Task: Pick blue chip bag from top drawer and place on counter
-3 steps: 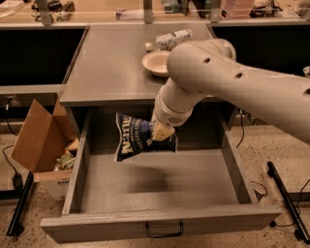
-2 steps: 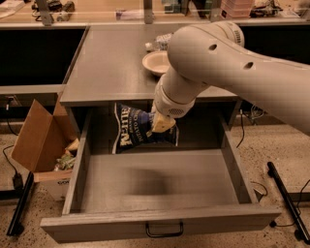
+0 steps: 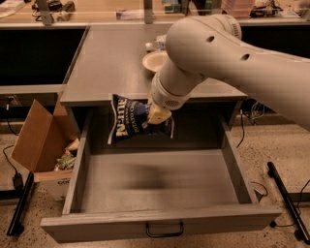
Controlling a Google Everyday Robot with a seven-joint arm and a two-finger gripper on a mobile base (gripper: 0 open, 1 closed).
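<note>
**Navy chip bag held in the air above the open drawer**

The gripper point(image 3: 155, 117) at the end of the thick white robot arm point(image 3: 227, 53) sits just in front of the front edge of the flat, matte grey table point(image 3: 106, 63) (the square top of the cabinet), above the back part of the drawer. Its tan fingers point(image 3: 160, 114) are pinching the crinkly dark navy chip bag with white lettering point(image 3: 127, 120) by its right-hand side. Only one finger shows clearly, pressed flat against the foil.

The bag hangs to the left of the fingers, tilted, with its upper corner about level with the table's edge. It is off the drawer floor — a soft shadow lies on the grey bottom below it.

Below and in front of the fingers, the wide, shallow grey drawer point(image 3: 160, 220) stands pulled out, its small black metal handle point(image 3: 164, 229) centred on the front panel.

Beyond the fingers, on the table, a small pale round bowl point(image 3: 154, 61) sits partly behind the arm. A clear plastic bottle point(image 3: 154, 45) lies just behind it.

Far left of the fingers and lower, an open brown cardboard box point(image 3: 38, 140) stands on the speckled floor beside the cabinet, with crumpled items inside. A long pale wooden bench point(image 3: 97, 13) runs along the back.
</note>
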